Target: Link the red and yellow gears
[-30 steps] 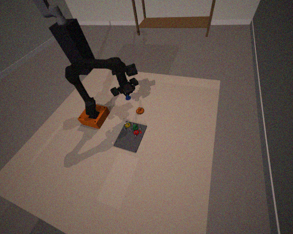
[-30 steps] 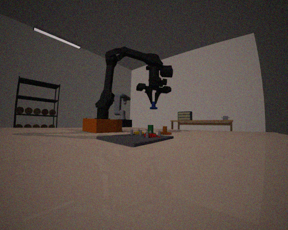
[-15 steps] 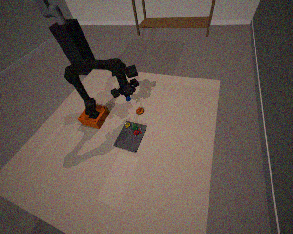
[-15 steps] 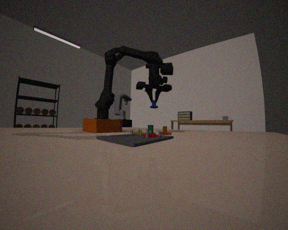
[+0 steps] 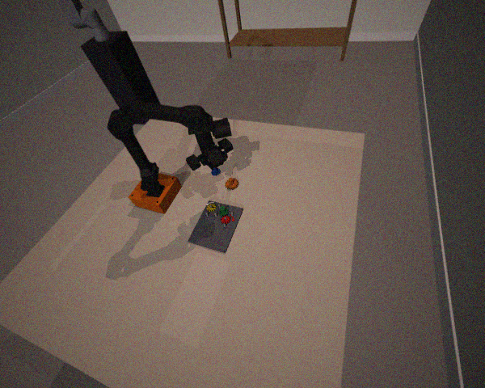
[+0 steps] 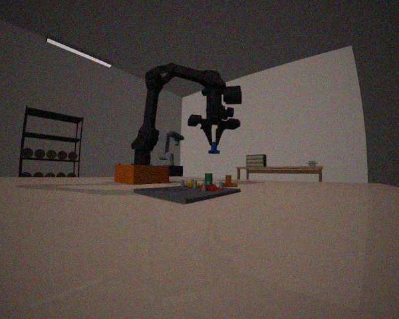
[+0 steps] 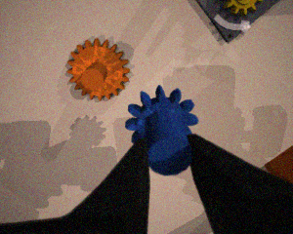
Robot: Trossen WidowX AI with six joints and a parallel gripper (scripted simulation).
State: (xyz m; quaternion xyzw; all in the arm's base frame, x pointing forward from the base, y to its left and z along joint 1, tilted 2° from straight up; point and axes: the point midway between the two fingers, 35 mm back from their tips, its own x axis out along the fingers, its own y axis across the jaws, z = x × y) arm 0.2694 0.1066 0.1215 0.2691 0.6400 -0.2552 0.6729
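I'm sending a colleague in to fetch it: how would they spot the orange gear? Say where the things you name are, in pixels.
Find the grey board (image 5: 211, 235) (image 6: 171, 197) on the pale table top. Just off its edge, the orange gear (image 5: 232, 183) (image 6: 230, 184) (image 7: 107, 70) lies on the table. The green gear (image 5: 223, 210) (image 6: 208, 178) is on the board, and the blue one (image 5: 215, 171) (image 6: 213, 149) (image 7: 163, 127) hangs in the hand (image 5: 214, 167) (image 6: 213, 144) (image 7: 166, 144).
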